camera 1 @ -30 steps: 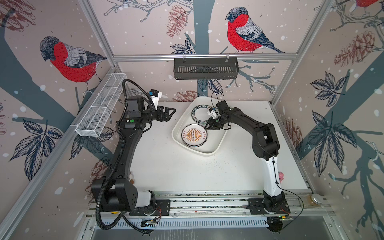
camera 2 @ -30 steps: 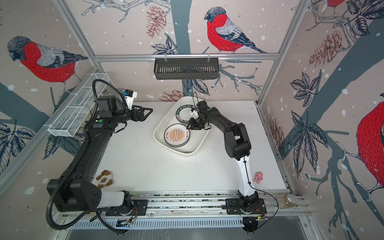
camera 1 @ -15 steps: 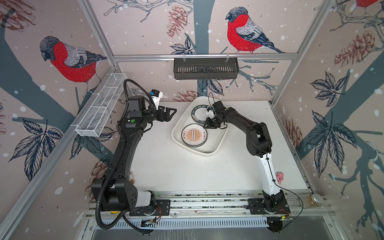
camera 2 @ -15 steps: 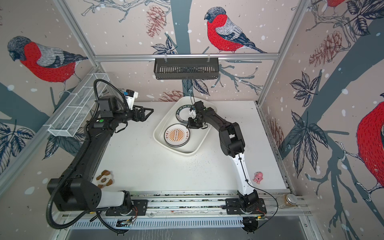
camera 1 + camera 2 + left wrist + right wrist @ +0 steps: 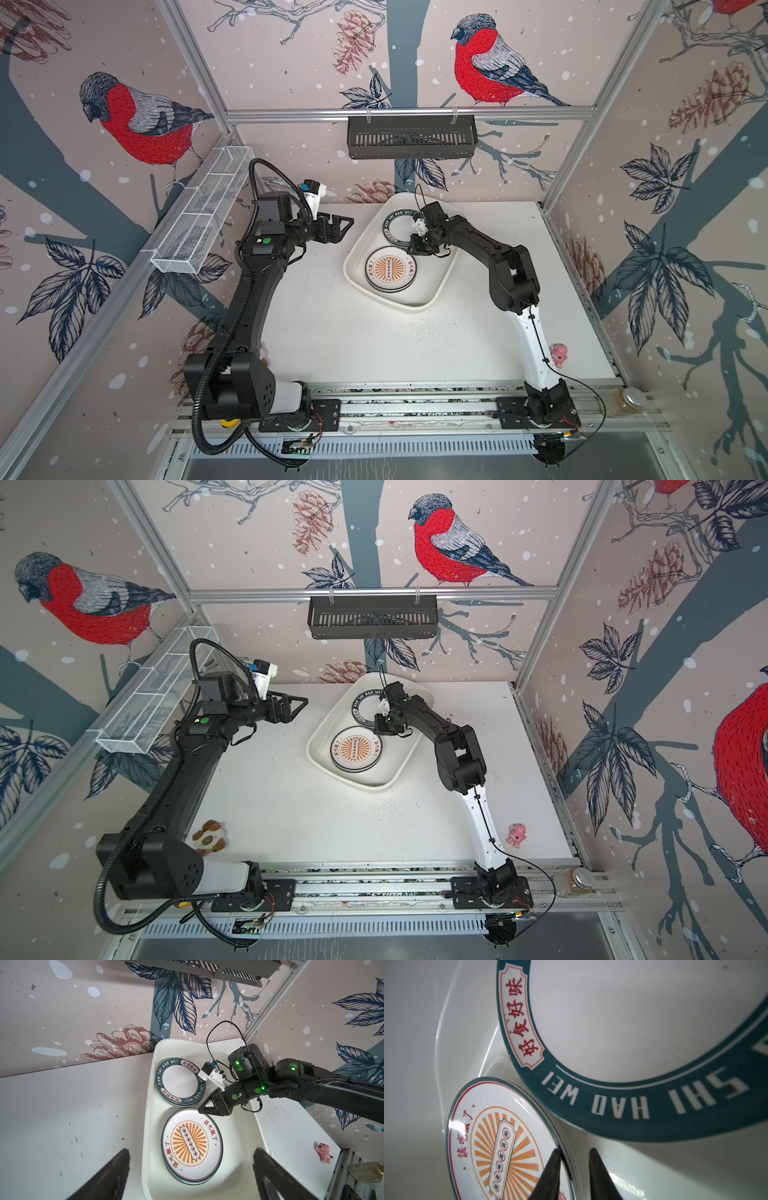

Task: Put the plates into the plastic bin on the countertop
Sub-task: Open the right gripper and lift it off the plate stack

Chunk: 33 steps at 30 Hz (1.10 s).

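The plastic bin (image 5: 399,304) (image 5: 365,786) stands at the back middle of the countertop (image 5: 353,332). In it lie a stack of orange-sunburst plates (image 5: 390,270) (image 5: 190,1145) and, behind it, a stack of green-banded plates (image 5: 399,228) (image 5: 179,1082). My right gripper (image 5: 411,249) (image 5: 574,1150) is down in the bin with its jaws a narrow gap apart. It straddles the far rim of the sunburst stack (image 5: 500,1147): one finger is over the top plate's face, the other beside the stack, with a slit showing. My left gripper (image 5: 348,227) (image 5: 191,1150) hangs wide open and empty, left of the bin.
A black slatted basket (image 5: 411,137) hangs on the back wall and a white wire-mesh basket (image 5: 203,216) on the left wall. A pink toy (image 5: 559,355) sits front right and a brown-and-white toy (image 5: 210,837) front left. A jar (image 5: 631,399) stands past the front right corner.
The right gripper's jaws have narrowed and it has edged slightly left and forward to the sunburst stack's rim. The left arm has not moved; the sunburst plates have shifted slightly right and back.
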{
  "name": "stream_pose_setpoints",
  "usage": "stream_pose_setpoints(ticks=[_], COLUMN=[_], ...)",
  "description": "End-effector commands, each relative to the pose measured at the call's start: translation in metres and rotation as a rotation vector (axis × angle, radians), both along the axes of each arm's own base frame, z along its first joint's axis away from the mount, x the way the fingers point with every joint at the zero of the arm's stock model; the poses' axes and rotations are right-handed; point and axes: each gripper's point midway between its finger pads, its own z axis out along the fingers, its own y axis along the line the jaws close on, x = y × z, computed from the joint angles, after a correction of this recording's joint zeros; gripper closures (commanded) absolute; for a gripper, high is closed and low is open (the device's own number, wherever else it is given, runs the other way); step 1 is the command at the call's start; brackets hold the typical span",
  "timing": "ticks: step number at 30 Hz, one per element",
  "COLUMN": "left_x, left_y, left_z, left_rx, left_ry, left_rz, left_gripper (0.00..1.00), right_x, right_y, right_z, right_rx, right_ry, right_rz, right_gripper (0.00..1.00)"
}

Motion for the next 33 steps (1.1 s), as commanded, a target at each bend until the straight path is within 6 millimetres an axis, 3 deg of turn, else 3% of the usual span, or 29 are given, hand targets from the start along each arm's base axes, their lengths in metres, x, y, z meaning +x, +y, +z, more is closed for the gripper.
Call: stream_pose_setpoints(ticks=[1, 17, 22, 29, 33], left_x=[0.002, 0.001, 0.001, 0.000, 0.001], left_y=[-0.002, -0.005, -0.006, -0.005, -0.005], left_z=[0.007, 0.006, 0.006, 0.008, 0.008], left_rx=[-0.004, -0.007, -0.006, -0.003, -0.005], left_ry=[-0.035, -0.033, -0.033, -0.036, -0.037], left_rz=[-0.017, -0.025, -0.026, -0.023, -0.024], left_gripper=[0.08, 0.08, 0.08, 0.08, 0.08], right_x=[0.002, -0.028, -0.016, 0.002, 0.007], right_y=[0.005, 0.016, 0.011, 0.003, -0.015], right_z=[0.010, 0.004, 0.017, 0.065, 0.047], right_rx=[0.042, 0.020, 0.013, 0.084, 0.022], right_ry=[-0.013, 0.038, -0.012, -0.143, -0.091], right_rz=[0.004, 0.094, 0.062, -0.014, -0.058], right_gripper=[0.74, 0.74, 0.71, 0.70, 0.73])
